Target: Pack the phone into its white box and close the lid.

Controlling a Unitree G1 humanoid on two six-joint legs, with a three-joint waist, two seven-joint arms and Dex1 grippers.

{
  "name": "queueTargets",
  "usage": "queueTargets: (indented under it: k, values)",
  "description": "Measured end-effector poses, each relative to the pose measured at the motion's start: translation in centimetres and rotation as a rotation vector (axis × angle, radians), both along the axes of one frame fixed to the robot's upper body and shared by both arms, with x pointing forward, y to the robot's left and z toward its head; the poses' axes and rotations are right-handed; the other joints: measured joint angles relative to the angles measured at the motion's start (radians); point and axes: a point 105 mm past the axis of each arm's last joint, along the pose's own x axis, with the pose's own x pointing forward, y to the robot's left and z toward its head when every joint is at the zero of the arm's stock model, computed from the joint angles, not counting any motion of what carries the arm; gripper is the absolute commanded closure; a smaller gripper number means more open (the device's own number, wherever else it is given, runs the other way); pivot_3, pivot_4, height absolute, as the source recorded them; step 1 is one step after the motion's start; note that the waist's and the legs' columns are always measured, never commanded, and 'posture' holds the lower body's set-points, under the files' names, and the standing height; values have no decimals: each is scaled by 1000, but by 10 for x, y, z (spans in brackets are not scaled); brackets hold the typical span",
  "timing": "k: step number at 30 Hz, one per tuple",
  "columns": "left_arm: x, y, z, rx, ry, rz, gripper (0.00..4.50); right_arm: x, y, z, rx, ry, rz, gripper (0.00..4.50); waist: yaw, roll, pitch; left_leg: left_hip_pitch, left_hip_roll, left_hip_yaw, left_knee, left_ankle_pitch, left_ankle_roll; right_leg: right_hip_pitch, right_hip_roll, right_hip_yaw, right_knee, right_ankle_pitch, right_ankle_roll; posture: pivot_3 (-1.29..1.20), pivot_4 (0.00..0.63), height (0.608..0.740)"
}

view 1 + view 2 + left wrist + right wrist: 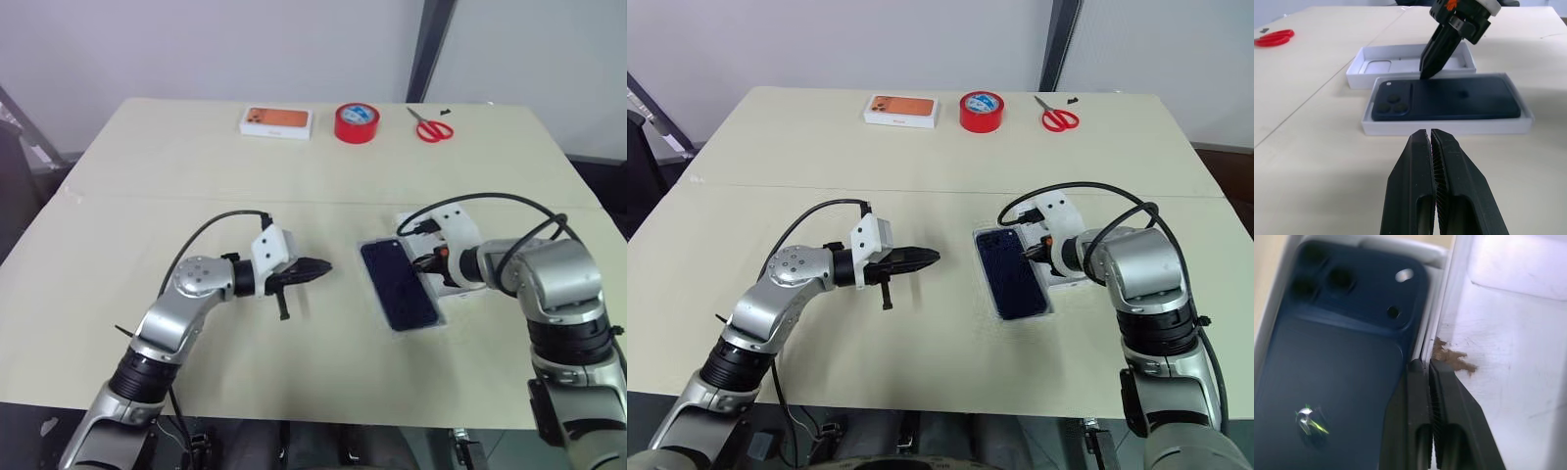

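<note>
The dark navy phone [399, 284] lies back up inside the shallow white box [1449, 128], right of the table's middle. Right against the box's right long side lies the lid [1400, 63], white inside up, with a small brown mark [1452, 355]. My right gripper [423, 262] is shut and points steeply down. Its tips sit at the thin walls where box and lid meet [1428, 363], and I cannot tell whether a wall is pinched. My left gripper [321, 265] is shut and empty. It hovers level a short way left of the box, pointing at it [1429, 133].
Along the table's far edge stand a white box printed with an orange phone [276, 121], a red tape roll [356, 122] and red scissors [429, 127]. A seam crosses the beige table [147, 323] behind both arms.
</note>
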Motion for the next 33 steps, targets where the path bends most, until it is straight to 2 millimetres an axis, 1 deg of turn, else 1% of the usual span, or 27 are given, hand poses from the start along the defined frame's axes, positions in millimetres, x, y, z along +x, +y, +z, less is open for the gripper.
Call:
queueTargets:
  k: [7, 11, 12, 14, 16, 18, 19, 20, 21, 24, 26, 29, 31, 33]
  values:
    - [0, -2, 1, -13, 3, -2, 4348, 1, -4, 1, -7, -6, -23, 4450, -1, 0, 0, 0, 0, 0, 0, 0, 0, 0, 0, 0, 0, 0, 0, 0, 150, 729]
    - [0, -3, 1, -19, 3, 1, 4348, 2, -7, 4, 39, -14, -42, 3114, -3, 0, 0, 0, 0, 0, 0, 0, 0, 0, 1, 0, 0, 0, 0, 0, 150, 729]
    - [0, -3, 1, -21, 4, 2, 4348, 2, -8, 5, 39, -17, -47, 2634, -3, 0, 0, 0, 0, 0, 0, 0, 0, 0, 1, 0, 0, 0, 0, 0, 150, 729]
    - [1, -5, 1, -22, 3, 5, 4348, -1, -12, 10, -6, -30, -13, 2634, -4, 0, 0, 0, 0, 0, 0, 0, 0, 0, 1, 0, 1, 0, 0, 0, 150, 729]
    - [2, -7, -1, -20, 4, 10, 4348, -4, -17, 26, -113, -114, 89, 2634, -1, 1, 0, 0, 0, 0, 0, 0, 1, 0, 1, 0, 0, 0, 0, 0, 150, 729]
    - [4, -9, -5, -6, 14, 13, 4348, -8, -19, 41, -194, -199, 206, 3269, -1, 0, 0, 0, 0, 0, 0, -1, 1, 1, 2, 0, 0, 0, 0, 0, 150, 729]
    - [4, -11, -7, 3, 17, 9, 4348, -13, -21, 41, -226, -216, 273, 3579, -1, 0, 0, 0, 0, 0, 0, -1, 2, 1, 2, 0, -1, 0, 0, 0, 150, 729]
    - [3, -12, -9, 12, 18, 8, 4348, -18, -23, 39, -247, -211, 331, 4114, 1, 0, 0, 0, 0, 0, 0, -1, 2, 1, 2, 0, -1, 0, 1, 0, 150, 729]
    - [4, -11, -11, 19, 22, 12, 4348, -24, -25, 35, -263, -197, 387, 4468, 0, 0, 0, 1, 0, 0, 0, -1, 2, 1, 2, 0, -1, 0, 1, 0, 150, 729]
    - [6, -12, -14, 29, 23, 19, 4348, -40, -30, 25, -312, -155, 535, 4468, -4, 0, 0, 1, 1, 1, 1, -1, 2, 2, 2, 0, 0, 0, 1, 0, 150, 729]
    - [6, -20, -15, 32, 30, 4, 4348, -52, -36, 19, -355, -121, 623, 4468, -2, 1, 0, 2, 1, 1, 1, -1, 2, 3, 3, 0, 0, 0, 1, 0, 150, 729]
    - [9, -32, -19, 69, 71, 2, 4348, -60, -44, 15, -422, -94, 701, 4468, -3, 1, 0, 3, 1, 1, 2, -1, 2, 4, 3, 0, 0, 0, 1, 0, 150, 729]
    - [10, -41, -22, 105, 91, -6, 4348, -65, -44, 10, -437, -79, 743, 4468, -3, 1, 0, 3, 2, 1, 5, -2, 4, 5, 4, 0, 0, 0, 1, 0, 150, 729]
    - [11, -47, -29, 159, 111, -8, 4348, -70, -43, 4, -436, -58, 780, 4468, -3, 1, 0, 2, 4, 0, 10, -4, 8, 7, 6, 0, 0, -1, 1, 0, 150, 729]
